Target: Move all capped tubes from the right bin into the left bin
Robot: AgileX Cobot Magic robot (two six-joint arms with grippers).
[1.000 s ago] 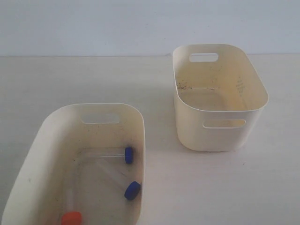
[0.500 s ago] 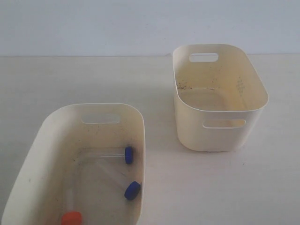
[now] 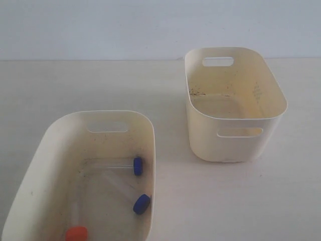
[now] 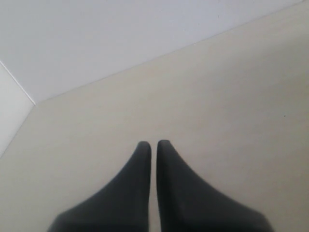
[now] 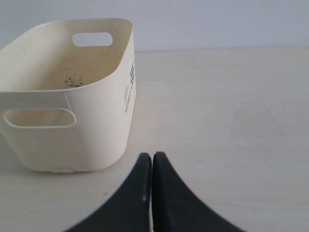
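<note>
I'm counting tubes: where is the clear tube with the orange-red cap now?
Exterior view, lower left: the orange-red-capped tube lies inside the larger cream-white plastic tub, at its near end, below the two blue-capped tubes.

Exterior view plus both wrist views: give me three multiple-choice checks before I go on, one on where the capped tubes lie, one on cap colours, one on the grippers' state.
1. Where do the capped tubes lie?
A) right bin
B) left bin
C) split between both bins

2. What are the cap colours?
A) two blue, one orange-red
B) one blue, two orange-red
C) three blue

3. How do the left gripper and right gripper stand?
A) both open
B) both shut, empty
C) right shut on a tube

1 B: all three lie on the left bin's floor; none shows in the right bin.
2 A: two blue caps and one orange-red cap show in the exterior view.
3 B: each wrist view shows the fingertips together with nothing between them.
</note>
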